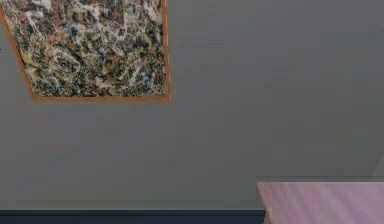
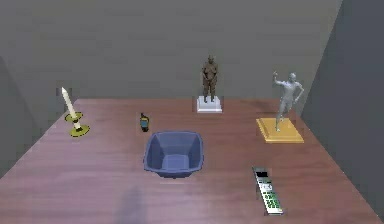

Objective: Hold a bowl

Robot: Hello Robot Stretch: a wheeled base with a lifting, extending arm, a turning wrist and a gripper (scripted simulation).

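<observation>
Nearest me, a remote control lies just right of the blue bowl, which sits midway on the worktop. Behind the bowl stands perhaps a small bottle. I cannot tell the fingers' state.

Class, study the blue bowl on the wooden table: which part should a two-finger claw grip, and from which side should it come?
Probably the rim wall nearest the arm side view's bottom, taken from above, with one finger inside and one outside. The blue bowl sits upright, mouth open, with thin flared walls, and bare table lies in front of that edge.
</observation>
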